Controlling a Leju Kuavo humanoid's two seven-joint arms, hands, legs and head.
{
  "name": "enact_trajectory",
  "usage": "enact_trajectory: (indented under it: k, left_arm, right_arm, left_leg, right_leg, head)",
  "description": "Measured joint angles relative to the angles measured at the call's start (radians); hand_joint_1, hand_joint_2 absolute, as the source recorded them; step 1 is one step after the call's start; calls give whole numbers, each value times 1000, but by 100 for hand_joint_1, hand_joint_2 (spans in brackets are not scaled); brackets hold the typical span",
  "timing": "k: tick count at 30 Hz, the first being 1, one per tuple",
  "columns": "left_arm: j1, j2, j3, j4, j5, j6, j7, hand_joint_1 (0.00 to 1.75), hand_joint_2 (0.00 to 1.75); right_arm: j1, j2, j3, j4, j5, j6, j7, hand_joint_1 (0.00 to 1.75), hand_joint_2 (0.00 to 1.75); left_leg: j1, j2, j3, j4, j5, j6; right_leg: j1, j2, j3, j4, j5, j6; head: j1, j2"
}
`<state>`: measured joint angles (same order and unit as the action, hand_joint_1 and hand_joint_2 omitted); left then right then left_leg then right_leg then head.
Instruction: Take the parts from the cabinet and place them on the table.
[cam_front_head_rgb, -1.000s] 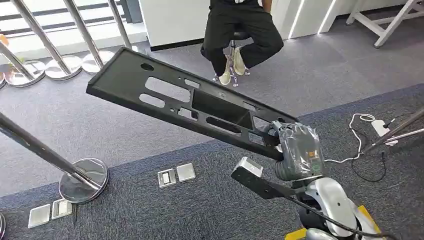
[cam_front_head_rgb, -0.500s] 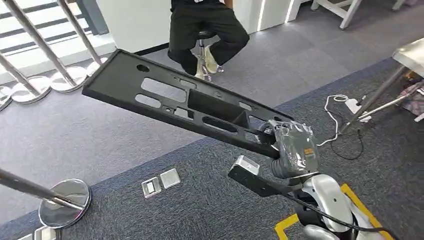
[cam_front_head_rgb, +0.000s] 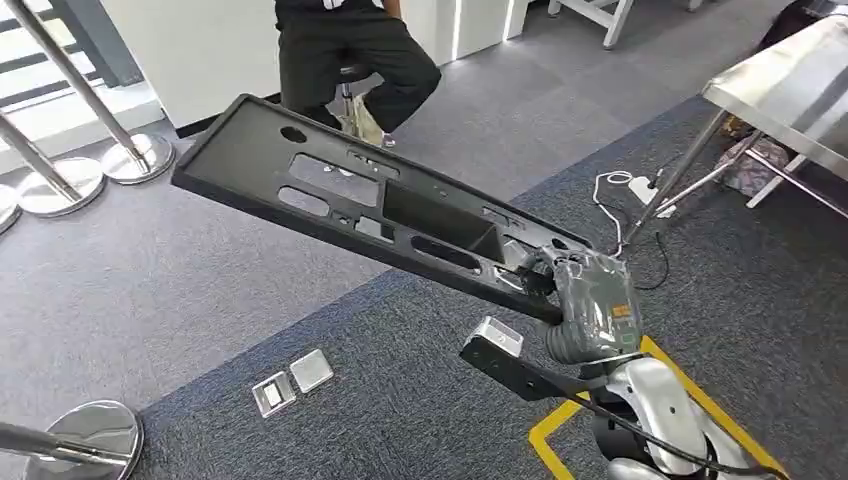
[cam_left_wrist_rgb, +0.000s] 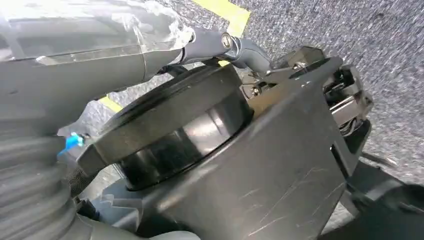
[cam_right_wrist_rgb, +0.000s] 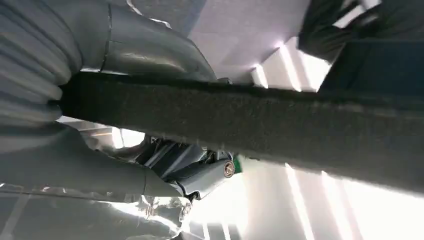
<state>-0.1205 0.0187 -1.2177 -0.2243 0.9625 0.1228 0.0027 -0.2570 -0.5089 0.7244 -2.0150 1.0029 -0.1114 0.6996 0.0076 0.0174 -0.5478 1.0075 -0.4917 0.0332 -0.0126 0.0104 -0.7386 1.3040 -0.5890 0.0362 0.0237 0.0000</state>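
Gripping one end of the long black panel (cam_front_head_rgb: 380, 215), the right hand (cam_front_head_rgb: 585, 300) holds it above carpet; left hand's state cannot be told.

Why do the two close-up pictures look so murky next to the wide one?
Head view: even daylight, sharp, the panel crisp. Right wrist view: the panel's edge sits dark against blown-out bright strips. Left wrist view: shadowed parts very near the lens, soft focus.

I'm looking into an office-like lab or demo hall, grey carpet tiles (cam_front_head_rgb: 150, 270) running underfoot, chrome barrier posts (cam_front_head_rgb: 60, 70) standing around, steel table (cam_front_head_rgb: 780, 90) sitting nearby, yellow floor tape (cam_front_head_rgb: 690, 385) marking a zone
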Motion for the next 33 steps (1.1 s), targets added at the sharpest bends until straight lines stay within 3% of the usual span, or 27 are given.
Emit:
enact_trajectory:
  k: [1, 2, 3, 4, 5, 6, 7, 9, 10, 11, 12, 14, 15, 16, 17, 19, 20, 21, 23, 25, 26, 27, 28, 30, 31, 32, 33]
  left_arm:
    - [0, 0, 0, 0, -1, 0, 0, 0, 175]
    - [0, 0, 0, 0, -2, 0, 1, 0, 175]
    - [-1, 0, 0, 0, -2, 0, 1, 0, 175]
    - [-1, 0, 0, 0, -2, 0, 2, 0, 175]
    - [-1, 2, 0, 0, -2, 0, 3, 0, 175]
    - [-1, 4, 0, 1, -3, 1, 3, 0, 175]
    - [-1, 4, 0, 1, -3, 1, 3, 0, 175]
    - [-2, 4, 0, 1, -3, 2, 4, 0, 175]
    - [-3, 4, 0, 1, -4, 2, 6, 0, 175]
    - [-3, 5, 0, 1, -6, 2, 6, 0, 175]
    - [-2, 5, 0, 1, -7, 2, 6, 0, 175]
    - [-2, 5, 0, 1, -6, 2, 5, 0, 175]
    - [-3, 5, 0, 0, -6, 2, 2, 0, 175]
    - [-7, 5, 0, 0, -6, 1, 2, 0, 175]
    - [-8, 5, 0, 0, -6, 0, 2, 0, 175]
    - [-6, 5, 0, 0, -8, 0, 3, 0, 175]
    - [-6, 5, -1, 0, -10, 0, 4, 0, 175]
    - [-3, 5, -2, 0, -12, 0, 7, 0, 175]
    - [-1, 5, -4, 0, -16, 0, 7, 0, 175]
    - [-4, 5, -6, 0, -18, -5, 7, 0, 175]
    - [-6, 2, -8, -2, -18, -6, 7, 0, 175]
    - [-7, 3, -8, -2, -18, -7, 7, 0, 175]
    - [-6, 3, -9, -2, -18, -7, 7, 0, 175]
    - [-3, 3, -9, -2, -17, -8, 7, 0, 175]
    - [-3, 3, -9, -2, -17, -8, 7, 0, 175]
    - [-3, 3, -9, -2, -16, -8, 7, 0, 175]
    - [-5, 3, -9, -2, -16, -8, 7, 0, 175]
  right_arm:
    - [2, 0, 0, 1, 1, 0, 0, 175, 175]
    - [5, 0, 0, 1, 3, 0, 0, 175, 175]
    - [6, 0, 0, 2, 4, 0, 0, 175, 175]
    - [6, 0, 0, 1, 6, 0, 0, 175, 175]
    - [6, 0, -1, 1, 7, 2, 0, 175, 175]
    - [7, 0, -1, 1, 9, 3, 0, 175, 175]
    - [7, 0, -1, 1, 11, 5, 0, 175, 175]
    - [8, 0, -1, 1, 13, 6, 0, 175, 175]
    - [8, 0, -1, 0, 13, 6, 0, 175, 175]
    - [8, 0, -1, -2, 14, 6, 0, 175, 175]
    - [6, 0, -1, -3, 15, 6, 0, 175, 175]
    - [7, 0, -1, -3, 15, 7, 0, 175, 175]
    - [7, 1, -1, -3, 15, 8, 0, 175, 175]
    - [8, 1, -1, -3, 15, 9, 0, 175, 175]
    - [8, 1, -1, -3, 15, 11, 0, 175, 175]
    - [8, 2, -1, -3, 15, 13, 0, 175, 175]
    - [8, 2, -1, -3, 19, 15, 0, 175, 175]
    - [9, 3, -1, -3, 22, 17, 0, 175, 175]
    - [17, 3, -3, -3, 24, 21, 0, 175, 175]
    - [24, 3, -4, -3, 24, 21, 0, 175, 175]
    - [27, 3, -6, -4, 24, 21, 0, 175, 175]
    - [24, 4, -8, -5, 24, 21, 0, 175, 175]
    - [22, 4, -10, -5, 25, 22, 0, 175, 175]
    - [25, 6, -10, -5, 24, 22, 0, 175, 175]
    - [26, 6, -11, -5, 24, 22, 0, 175, 175]
    - [26, 6, -11, -5, 24, 23, 0, 175, 175]
    - [27, 6, -13, -5, 24, 23, -1, 175, 175]
  left_leg:
    - [1, 10, 1, 0, -2, -2]
    - [2, 20, 4, 1, -5, -5]
    - [4, 30, 8, 1, -9, -9]
    - [6, 38, 13, 3, -13, -14]
    - [3, 44, 18, 5, -19, -21]
    - [-3, 49, 19, 7, -24, -29]
    - [-4, 53, 21, 7, -25, -33]
    - [-3, 67, 30, 3, -28, -44]
    - [0, 71, 35, 3, -34, -53]
    - [4, 39, 36, 23, -49, -60]
    - [4, 9, 13, 73, -81, -60]
    - [2, -8, -67, 235, -158, -60]
    - [0, -10, -102, 304, -177, -59]
    - [-3, -11, -116, 328, -171, -57]
    - [-5, -12, -107, 303, -140, -51]
    - [-7, -24, -48, 158, -44, -38]
    - [-8, -52, -15, 70, 2, -31]
    - [-8, -95, -8, 40, -6, -26]
    - [-10, -81, -4, 19, -9, -27]
    - [-9, -65, 0, 11, -5, -17]
    - [1, -46, 7, -3, 3, -12]
    - [0, -41, 12, -12, 5, -7]
    - [1, -28, 12, -13, 6, -6]
    - [1, -4, 12, -12, 5, -5]
    - [1, 6, 12, -12, 3, -6]
    - [3, 17, 13, -11, 0, -8]
    - [6, 27, 15, -8, -3, -13]
  right_leg:
    - [-4, -2, -7, 9, 10, 4]
    - [-8, -5, 11, -29, 42, 8]
    - [-12, -12, 49, -107, 87, 11]
    - [-14, -29, 99, -204, 132, 12]
    - [-12, -70, 132, -276, 140, 15]
    - [-3, -76, 132, -276, 134, 3]
    - [-3, -60, 131, -275, 134, -9]
    - [3, -43, 128, -272, 129, -22]
    - [-3, -34, 132, -278, 131, -33]
    - [-6, -28, 136, -281, 133, -38]
    - [-5, -22, 137, -281, 132, -46]
    - [0, -7, 137, -280, 131, -53]
    - [3, 4, 137, -280, 130, -54]
    - [5, 15, 139, -279, 130, -55]
    - [7, 28, 143, -279, 129, -56]
    - [9, 52, 149, -278, 129, -55]
    - [9, 63, 150, -278, 128, -54]
    - [13, 72, 145, -275, 126, -50]
    - [5, 92, 134, -273, 131, -40]
    - [5, 111, 133, -278, 135, -28]
    - [3, 100, 132, -266, 127, -26]
    - [10, 46, 117, -234, 101, -20]
    - [8, 21, 85, -172, 64, -16]
    - [0, 2, 13, -25, 4, -7]
    - [-5, -1, -8, 14, 0, -2]
    - [-9, -4, -4, 5, 20, 2]
    - [-13, -8, 26, -55, 61, 6]
  head:
    - [4, 0]
    - [8, 0]
    - [11, 0]
    - [15, 0]
    - [19, 0]
    - [26, 0]
    - [23, 0]
    - [10, 0]
    - [10, 0]
    - [6, 0]
    - [-5, 0]
    - [-21, 0]
    - [-24, 0]
    - [-26, 0]
    - [-28, 0]
    - [-34, 0]
    - [-35, 0]
    - [-35, 0]
    - [-32, 0]
    - [-36, 0]
    - [-36, 0]
    - [-25, 0]
    - [-14, 0]
    - [-8, 0]
    - [-5, 0]
    - [-3, 0]
    - [0, 0]
